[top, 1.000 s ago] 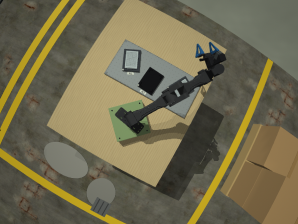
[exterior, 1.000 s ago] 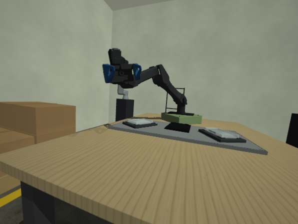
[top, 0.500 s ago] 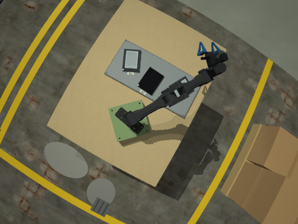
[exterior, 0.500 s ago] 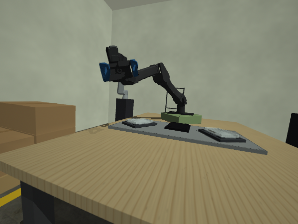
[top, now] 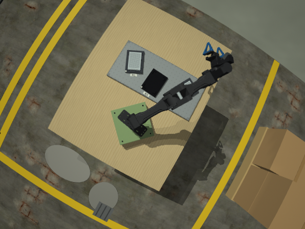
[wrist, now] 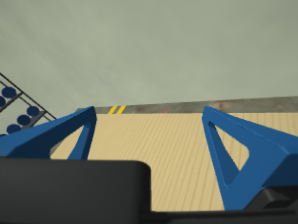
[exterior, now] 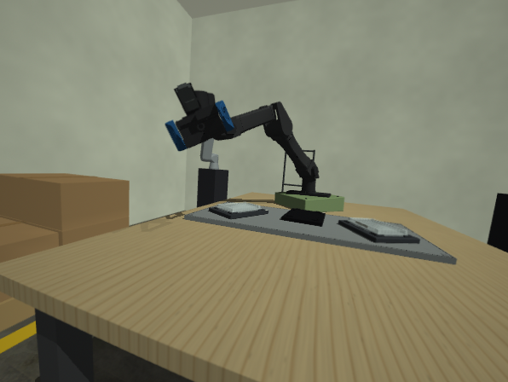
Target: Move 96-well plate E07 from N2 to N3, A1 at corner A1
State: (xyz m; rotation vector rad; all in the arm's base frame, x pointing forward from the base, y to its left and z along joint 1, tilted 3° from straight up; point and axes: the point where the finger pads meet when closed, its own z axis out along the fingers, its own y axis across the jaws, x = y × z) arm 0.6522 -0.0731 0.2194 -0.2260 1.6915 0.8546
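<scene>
Roughly, layout: grey deck (top: 118, 71) on the table (top: 84, 120) carries three nests in a row, not set parallel, so a plate may have to be turned to go from one to the next.
Left plate: clear 96-well plate (top: 134, 60) sits flat in its dark nest, small white deck label (top: 133, 74) just in front; text too small to read.
Middle nest: black nest (top: 154, 82) with nothing in it, label (top: 146, 93) in front; likely landing nest N3, since it is the only bare one.
Right plate: second plate (top: 188, 83) mostly hidden under the arm in the top view; the exterior view shows it flat in its nest (exterior: 239, 209).
E07 location: in one of the two outer nests, not lifted. I cannot tell which one; plate IDs and nest names are unreadable.
Base: green base plate (top: 118, 115) near the deck's front edge, so all three nests are probably in reach.
Arm pose: stretched out to the right over the right-hand nest, elbow raised, wrist high above the table's far corner.
Tool: tool (top: 214, 49) fully open, blue fingers spread wide with nothing between them; the wrist view shows only table and wall, no plate.
Stage: judged as approach, no grasp made.
</scene>
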